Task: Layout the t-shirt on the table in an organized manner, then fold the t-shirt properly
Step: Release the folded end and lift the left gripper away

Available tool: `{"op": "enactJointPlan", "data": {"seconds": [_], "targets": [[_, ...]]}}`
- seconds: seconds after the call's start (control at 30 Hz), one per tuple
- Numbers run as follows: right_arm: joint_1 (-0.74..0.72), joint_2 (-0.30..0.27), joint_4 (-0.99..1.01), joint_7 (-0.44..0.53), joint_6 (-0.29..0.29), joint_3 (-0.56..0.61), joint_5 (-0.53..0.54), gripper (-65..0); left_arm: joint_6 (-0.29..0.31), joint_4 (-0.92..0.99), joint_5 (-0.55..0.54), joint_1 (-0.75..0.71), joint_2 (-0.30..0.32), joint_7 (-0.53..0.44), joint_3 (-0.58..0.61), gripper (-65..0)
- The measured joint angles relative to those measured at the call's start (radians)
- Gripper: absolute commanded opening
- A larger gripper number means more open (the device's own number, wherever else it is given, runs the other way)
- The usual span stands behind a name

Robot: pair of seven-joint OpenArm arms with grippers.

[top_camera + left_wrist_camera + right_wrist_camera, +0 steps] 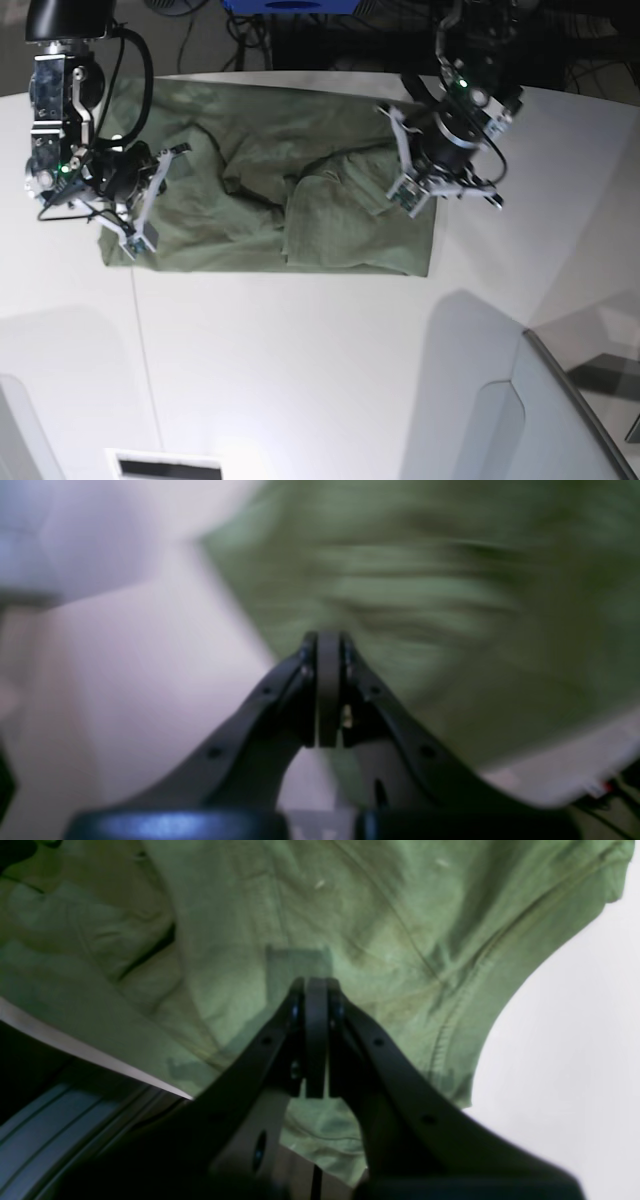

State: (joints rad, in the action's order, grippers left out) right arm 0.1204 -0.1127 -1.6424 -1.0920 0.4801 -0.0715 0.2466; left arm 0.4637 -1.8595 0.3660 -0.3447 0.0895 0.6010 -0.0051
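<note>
The olive-green t-shirt (260, 200) lies spread on the far half of the white table (300, 360), bunched and creased in its middle. My left gripper (328, 640) is shut with its pads flush together, hovering at the shirt's (425, 580) edge in a motion-blurred view. My right gripper (316, 985) is also shut with nothing between its jaws. It hangs just above the shirt (350, 915) near a sleeve hem and casts a shadow on the cloth. In the base view the left arm (450, 140) is over the shirt's right end and the right arm (90, 170) over its left end.
A grey angled panel (560, 420) stands at the near right corner. A thin dark seam (145, 350) runs across the tabletop. Cables and a blue box (290, 5) sit beyond the far edge. The table edge and a dark drop (60, 1100) show beside the right gripper.
</note>
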Motion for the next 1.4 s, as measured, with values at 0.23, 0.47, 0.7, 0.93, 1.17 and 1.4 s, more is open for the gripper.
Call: {"op": "enactJointPlan", "data": {"seconds": [0.23,0.47,0.7,0.93,1.17,1.4], "targets": [[0.003,0.000,0.000,-0.001,0.000,0.003,-0.004,-64.8,0.007,0.181,-0.002,0.150,-0.005,-0.005,-0.056,-65.0],[0.003,0.000,0.000,0.000,0.000,-0.001,-0.001,-64.8,0.034,0.314,-0.111,0.200,-0.008,0.000,-0.057,-65.0],[0.000,-0.002,0.059,0.001,0.000,-0.001,-0.002,-64.8,0.032,0.344,-0.217,0.177,0.027,0.005,-0.045,-65.0],[-0.017,0.001,0.090,0.005,0.000,0.002,0.000,-64.8,0.068,0.283,-0.212,0.091,0.028,0.009,0.000,-65.0],[-0.020,0.000,0.090,0.005,0.000,0.002,-0.001,-64.8,0.068,0.242,-0.210,0.018,0.028,0.010,0.083,-65.0],[-0.026,0.000,0.090,0.004,-0.001,0.001,0.000,-64.8,0.067,0.149,-0.214,-0.036,0.030,0.009,0.217,-65.0]]}}
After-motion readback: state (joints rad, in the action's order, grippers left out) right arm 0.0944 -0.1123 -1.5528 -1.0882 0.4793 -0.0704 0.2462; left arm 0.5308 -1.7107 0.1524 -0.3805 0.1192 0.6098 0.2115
